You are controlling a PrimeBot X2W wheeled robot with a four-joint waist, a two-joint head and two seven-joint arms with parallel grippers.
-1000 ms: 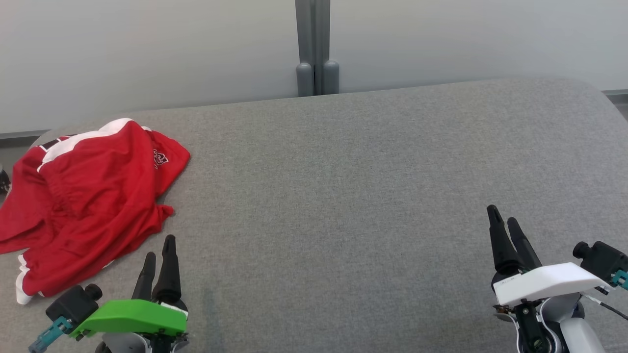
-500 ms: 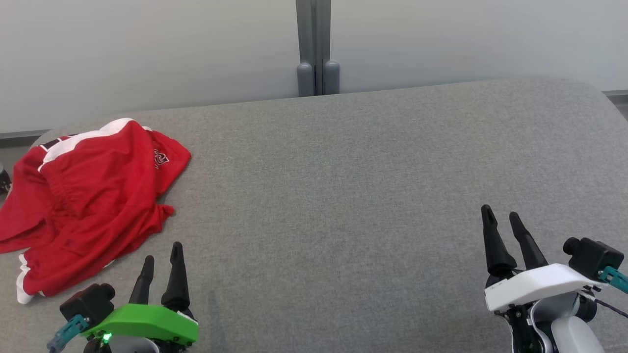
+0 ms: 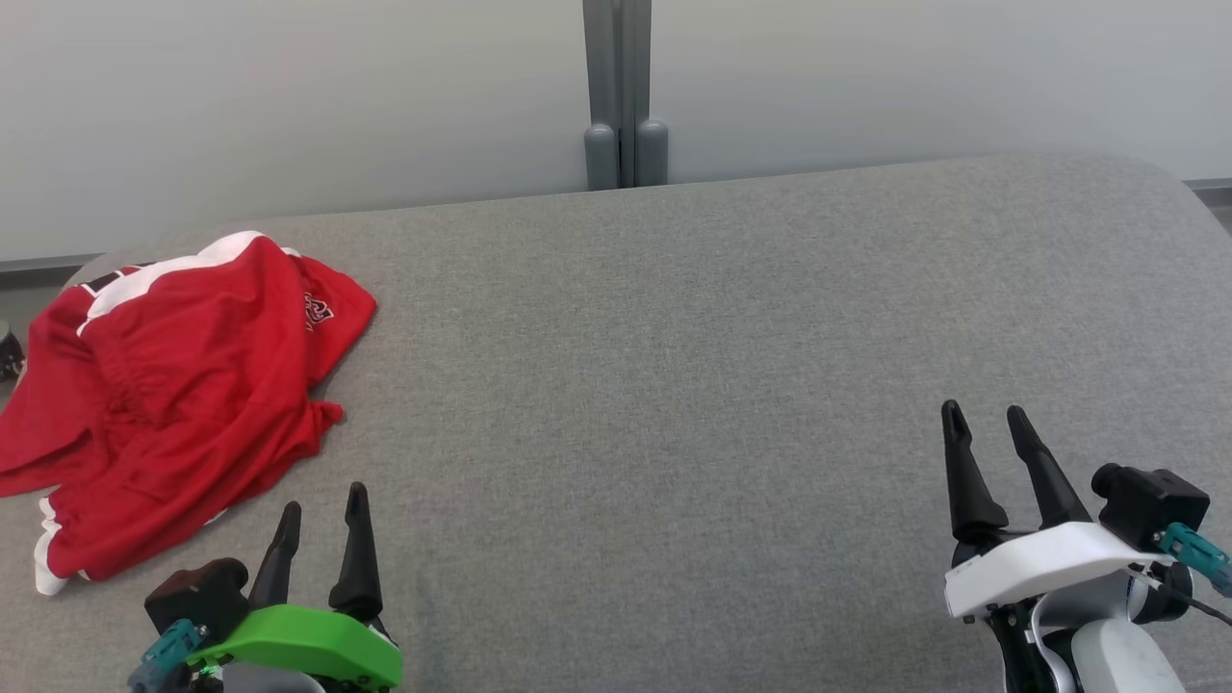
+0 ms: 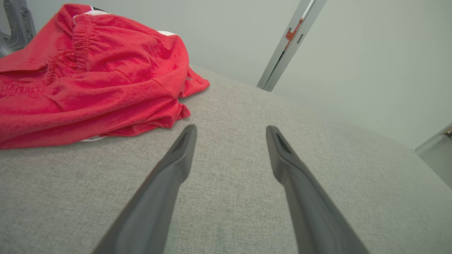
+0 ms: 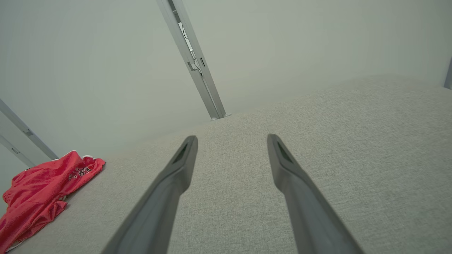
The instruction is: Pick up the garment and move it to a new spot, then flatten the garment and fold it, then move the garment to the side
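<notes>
A crumpled red fabric garment with white trim (image 3: 183,385) lies along the left edge of the grey fabric-covered table (image 3: 674,385). The left gripper (image 3: 322,499) and the right gripper (image 3: 984,412) hover at the near edge, their jaws spread and empty.

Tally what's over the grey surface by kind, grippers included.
Red garment: 1, crumpled at the robot's left
Grippers: 2, left gripper and right gripper, both open and empty
Total: 3
</notes>
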